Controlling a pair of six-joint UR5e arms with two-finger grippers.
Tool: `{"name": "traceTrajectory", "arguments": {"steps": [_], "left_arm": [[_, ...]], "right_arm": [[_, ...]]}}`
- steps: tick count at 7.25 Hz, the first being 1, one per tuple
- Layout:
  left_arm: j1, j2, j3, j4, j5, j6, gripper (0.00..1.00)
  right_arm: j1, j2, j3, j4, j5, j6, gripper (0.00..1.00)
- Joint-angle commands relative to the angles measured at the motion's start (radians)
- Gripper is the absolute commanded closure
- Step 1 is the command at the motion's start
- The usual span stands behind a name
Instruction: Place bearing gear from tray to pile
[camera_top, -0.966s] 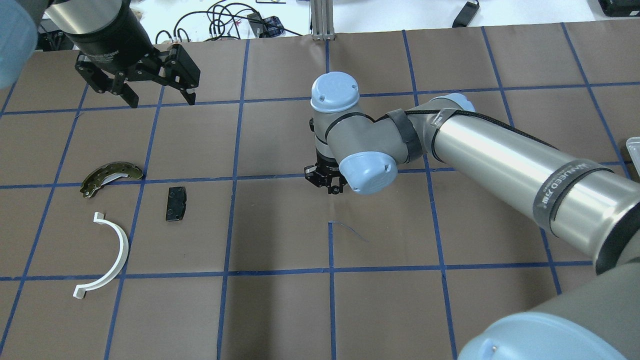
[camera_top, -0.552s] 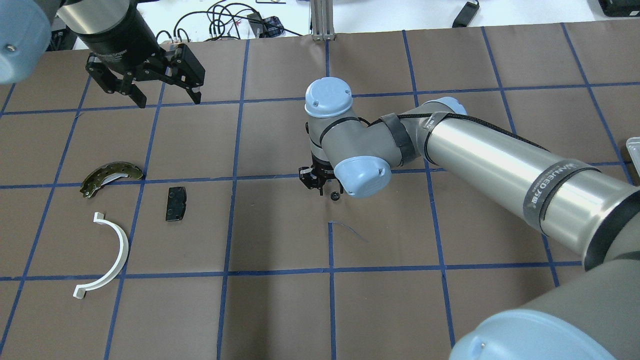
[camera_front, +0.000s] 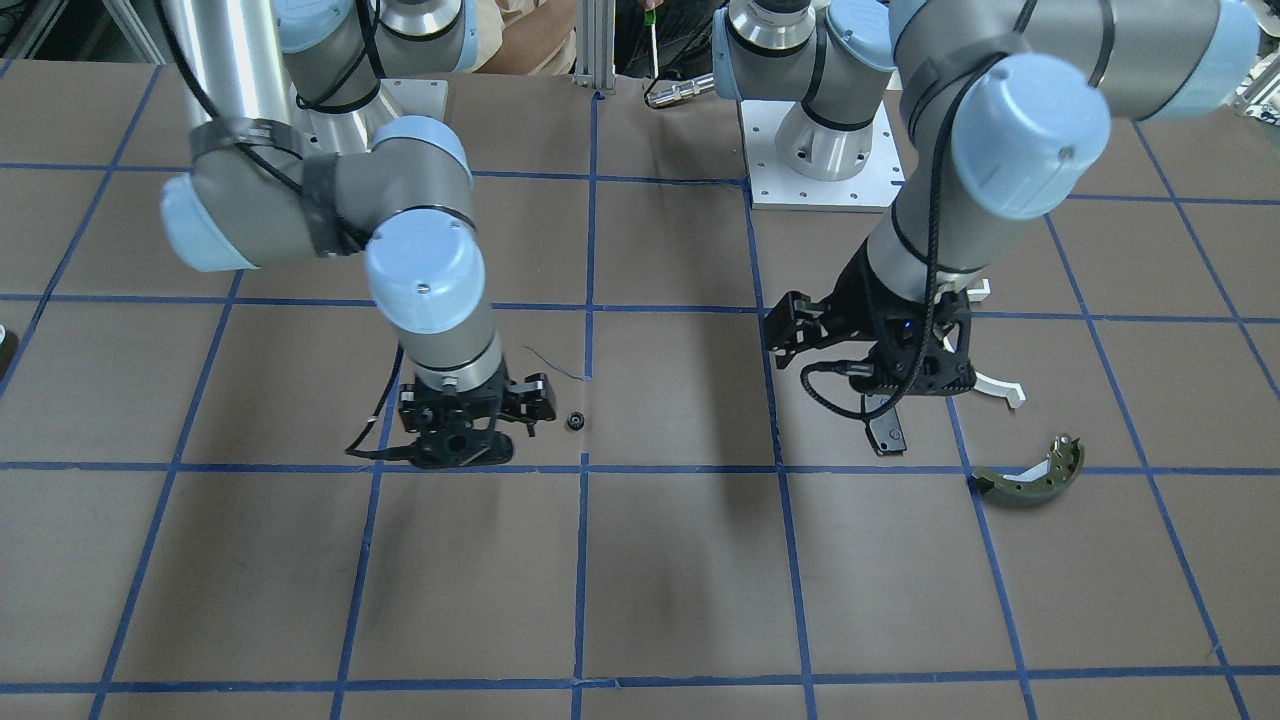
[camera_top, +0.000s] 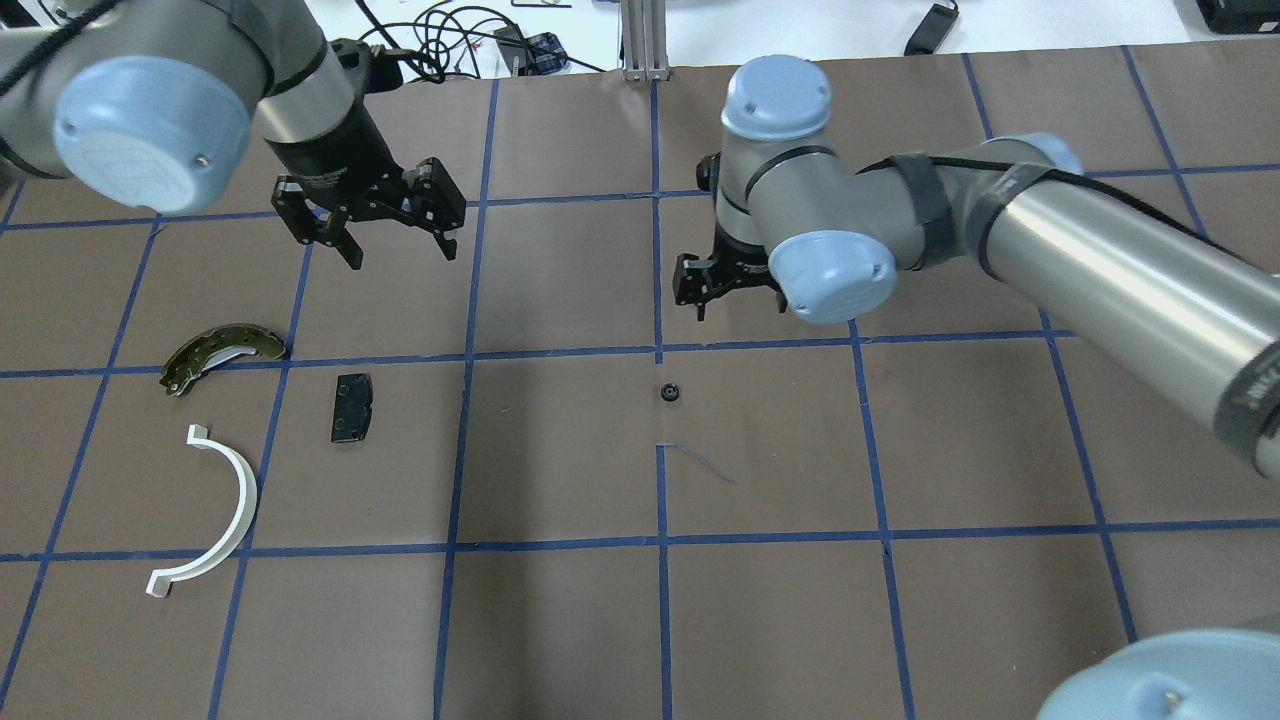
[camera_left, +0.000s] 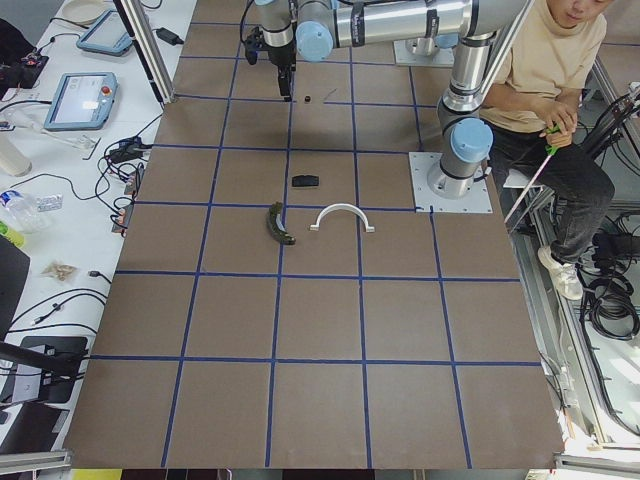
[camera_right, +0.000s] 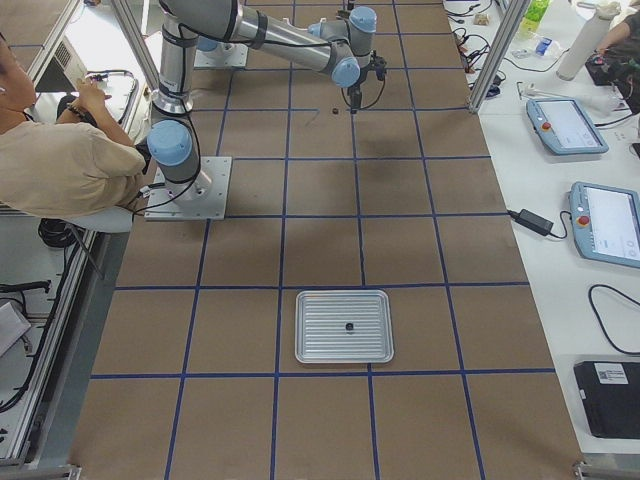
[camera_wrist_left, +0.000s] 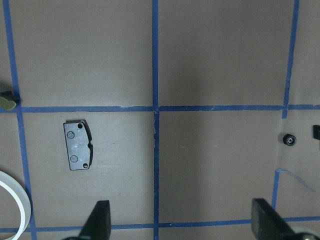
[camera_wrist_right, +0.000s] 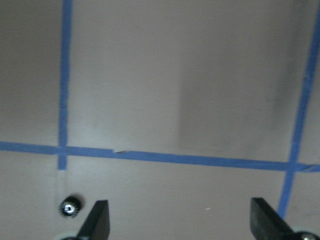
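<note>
The bearing gear (camera_top: 669, 393) is a small black ring lying loose on the brown table near its middle; it also shows in the front view (camera_front: 574, 421) and the right wrist view (camera_wrist_right: 70, 206). My right gripper (camera_top: 736, 300) is open and empty, raised just beyond the gear. The pile lies far to the left: an olive-green shoe (camera_top: 222, 352), a black pad (camera_top: 350, 407) and a white half-ring (camera_top: 235, 500). My left gripper (camera_top: 400, 252) is open and empty, hovering beyond the pad. In the left wrist view the pad (camera_wrist_left: 77, 146) is at the left and the gear (camera_wrist_left: 288, 140) at the right edge.
A metal tray (camera_right: 310, 340) with one small black part in it stands far off at the table's right end. Blue tape lines grid the table. A seated person (camera_left: 540, 90) is beside the robot's base. Cables lie past the far edge (camera_top: 440, 40).
My right gripper has let go of the gear, which stays on the table, and has risen and moved away from it. My left gripper has moved right and nearer, toward the pad.
</note>
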Motion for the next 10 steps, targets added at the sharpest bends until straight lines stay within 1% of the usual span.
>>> {"name": "traceTrajectory", "arguments": {"steps": [1,3,4,5,6,7,8,9,10], "left_arm": [[-0.11,-0.1,-0.054,0.185,0.007,-0.123,0.0],[-0.237,-0.165,-0.059,0.273,0.018,-0.291,0.0],[-0.27,-0.188,-0.065,0.334,0.018,-0.371,0.0],[-0.319,-0.208,-0.08,0.361,0.031,-0.436,0.0],[-0.362,-0.235,-0.1,0.426,0.062,-0.477,0.0],[-0.381,-0.258,-0.126,0.5,0.073,-0.487,0.0],[-0.401,-0.288,-0.144,0.538,0.074,-0.504,0.0],[-0.413,-0.308,-0.151,0.574,0.073,-0.505,0.03],[-0.422,-0.321,-0.169,0.583,0.071,-0.51,0.07]], "right_arm": [[-0.219,-0.081,0.007,0.076,-0.015,-0.232,0.0],[-0.428,-0.124,0.056,0.084,-0.031,-0.483,0.0],[-0.521,-0.137,0.071,0.084,-0.031,-0.617,0.0],[-0.614,-0.139,0.079,0.078,-0.031,-0.726,0.0],[-0.706,-0.139,0.078,0.066,-0.029,-0.864,0.0],[-0.804,-0.133,0.074,0.052,-0.025,-0.997,0.0],[-0.871,-0.13,0.071,0.015,-0.025,-1.07,0.0],[-0.912,-0.116,0.07,-0.044,-0.026,-1.095,0.0],[-0.959,-0.077,0.055,-0.083,-0.026,-1.128,0.02]]}}
